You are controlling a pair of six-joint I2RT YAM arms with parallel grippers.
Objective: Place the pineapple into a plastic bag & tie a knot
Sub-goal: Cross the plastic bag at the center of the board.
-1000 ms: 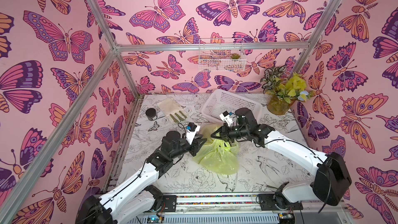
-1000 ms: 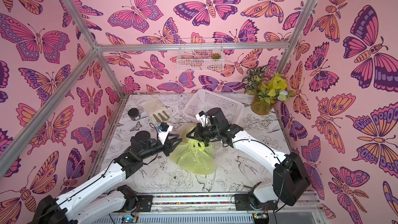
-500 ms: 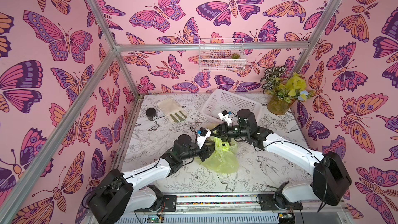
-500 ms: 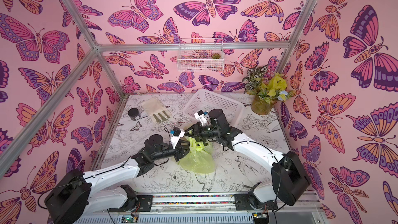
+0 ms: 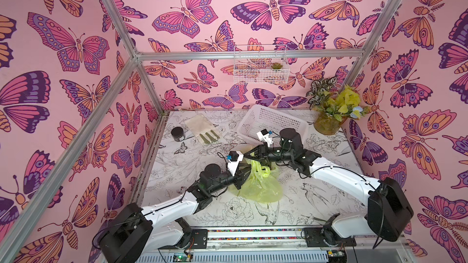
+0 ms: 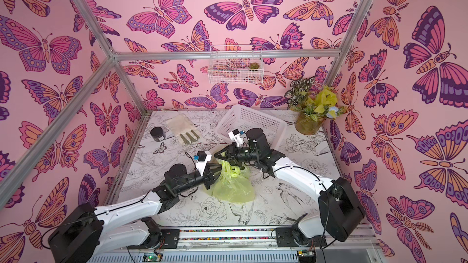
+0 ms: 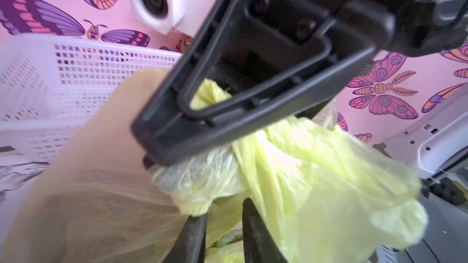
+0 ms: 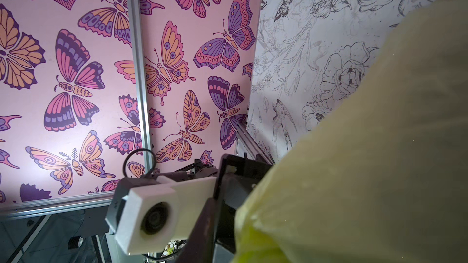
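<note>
The yellow-green plastic bag [image 5: 263, 188] [image 6: 235, 188] lies bulging in the middle of the table, its handles bunched upward between both grippers. The pineapple is hidden. I cannot tell whether the handles are knotted. My left gripper [image 5: 248, 168] [image 6: 218, 170] reaches in from the left. In the left wrist view its jaws [image 7: 224, 208] stand slightly open with bag plastic [image 7: 329, 173] between them. My right gripper [image 5: 247, 156] [image 6: 215, 155] [image 7: 152, 158] reaches into the bunched top. In the right wrist view the bag [image 8: 367, 148] covers all but one finger [image 8: 202, 236].
A white perforated basket [image 5: 273, 122] stands tilted behind the right arm. A pale glove [image 5: 202, 129] and a black jar [image 5: 178, 132] lie at the back left. A potted plant [image 5: 329, 122] fills the back right corner. A wire basket [image 5: 260, 69] hangs on the back wall.
My left arm has swung right and stretched low toward the bag's top. The bag has drawn in narrower. The right gripper has risen slightly.
</note>
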